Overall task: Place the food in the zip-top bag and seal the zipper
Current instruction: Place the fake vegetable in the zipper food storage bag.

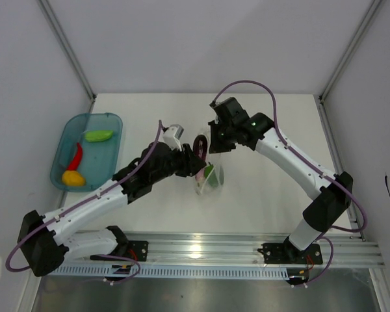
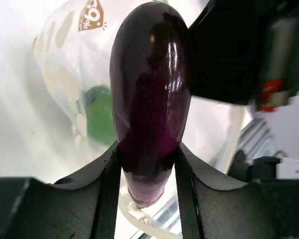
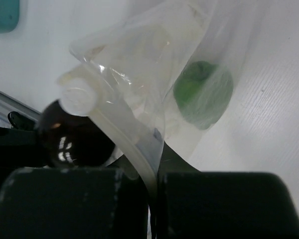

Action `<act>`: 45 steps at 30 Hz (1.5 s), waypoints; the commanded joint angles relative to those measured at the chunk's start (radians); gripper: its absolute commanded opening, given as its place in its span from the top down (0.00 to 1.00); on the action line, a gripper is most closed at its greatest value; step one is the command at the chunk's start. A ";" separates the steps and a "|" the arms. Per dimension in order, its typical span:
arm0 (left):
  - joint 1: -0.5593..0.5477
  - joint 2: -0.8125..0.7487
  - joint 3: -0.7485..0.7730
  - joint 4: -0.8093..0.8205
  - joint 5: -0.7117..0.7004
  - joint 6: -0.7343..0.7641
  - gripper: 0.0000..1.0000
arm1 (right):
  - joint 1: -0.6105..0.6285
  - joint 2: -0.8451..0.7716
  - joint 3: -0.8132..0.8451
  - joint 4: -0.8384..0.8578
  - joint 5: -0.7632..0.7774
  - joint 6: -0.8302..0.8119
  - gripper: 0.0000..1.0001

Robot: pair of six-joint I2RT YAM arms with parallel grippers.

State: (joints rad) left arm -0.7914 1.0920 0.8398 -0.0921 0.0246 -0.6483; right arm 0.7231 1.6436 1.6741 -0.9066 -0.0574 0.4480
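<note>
My left gripper (image 1: 196, 161) is shut on the purple eggplant (image 2: 149, 99), holding it at the mouth of the clear dotted zip-top bag (image 1: 210, 177). The eggplant also shows in the top view (image 1: 200, 144) and in the right wrist view (image 3: 72, 137). My right gripper (image 1: 216, 144) is shut on the bag's mouth edge with its zipper strip (image 3: 124, 144), holding the bag up. One green vegetable (image 3: 203, 94) lies inside the bag (image 2: 100, 114). The other green one (image 1: 99, 136), the red chili (image 1: 76, 156) and the yellow pepper (image 1: 73, 177) lie in the teal tray (image 1: 64, 144).
The teal tray stands at the far left of the white table (image 1: 273, 201). Grey walls close in the sides and back. A metal rail (image 1: 247, 250) with both arm bases runs along the near edge.
</note>
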 commanded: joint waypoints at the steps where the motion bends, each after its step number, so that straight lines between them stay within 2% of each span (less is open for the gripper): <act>1: -0.046 0.011 0.039 -0.101 -0.123 0.082 0.96 | -0.002 -0.038 0.050 0.008 -0.007 0.014 1.00; 2: -0.049 0.011 0.038 -0.107 -0.129 0.094 0.91 | -0.002 -0.036 0.052 0.008 -0.009 0.012 1.00; 4: -0.060 0.005 0.038 -0.129 -0.170 0.095 0.90 | -0.002 -0.033 0.053 0.009 -0.010 0.012 1.00; 12: -0.083 -0.127 0.041 -0.121 -0.253 0.091 0.90 | 0.004 -0.013 0.047 0.003 -0.007 0.008 1.00; 16: -0.086 -0.161 0.065 -0.100 -0.209 0.130 0.91 | 0.006 0.001 0.052 0.006 -0.010 0.008 1.00; 21: -0.086 -0.057 0.143 -0.182 -0.082 0.170 0.97 | 0.009 0.005 0.053 0.014 -0.012 0.011 1.00; 24: -0.095 -0.031 0.127 -0.160 -0.032 0.182 0.99 | 0.007 0.005 0.053 0.009 0.001 0.011 1.00; 32: -0.108 -0.008 0.114 -0.192 0.017 0.196 0.98 | 0.001 0.005 0.062 0.006 0.001 0.008 1.00; 36: -0.108 0.055 0.174 -0.303 -0.020 0.148 0.95 | 0.002 0.009 0.072 0.003 -0.001 0.008 1.00; 39: -0.108 0.120 0.223 -0.396 -0.018 0.105 0.85 | 0.002 0.005 0.075 0.002 -0.001 0.008 1.00; 42: -0.108 0.111 0.219 -0.380 -0.070 0.078 0.66 | 0.002 0.002 0.073 0.000 0.001 0.008 1.00; 43: -0.108 0.099 0.202 -0.371 -0.087 0.073 0.40 | 0.002 0.001 0.072 0.000 -0.001 0.006 1.00; 44: -0.108 0.074 0.203 -0.365 -0.113 0.078 0.26 | 0.004 0.002 0.070 -0.002 0.001 0.004 1.00; 45: -0.108 0.063 0.209 -0.354 -0.124 0.090 0.08 | 0.003 -0.001 0.067 -0.003 0.002 0.004 1.00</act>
State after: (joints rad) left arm -0.8898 1.2095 1.0248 -0.4454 -0.0418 -0.5430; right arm 0.7242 1.6459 1.6962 -0.9237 -0.0578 0.4515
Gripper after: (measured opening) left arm 0.736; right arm 0.002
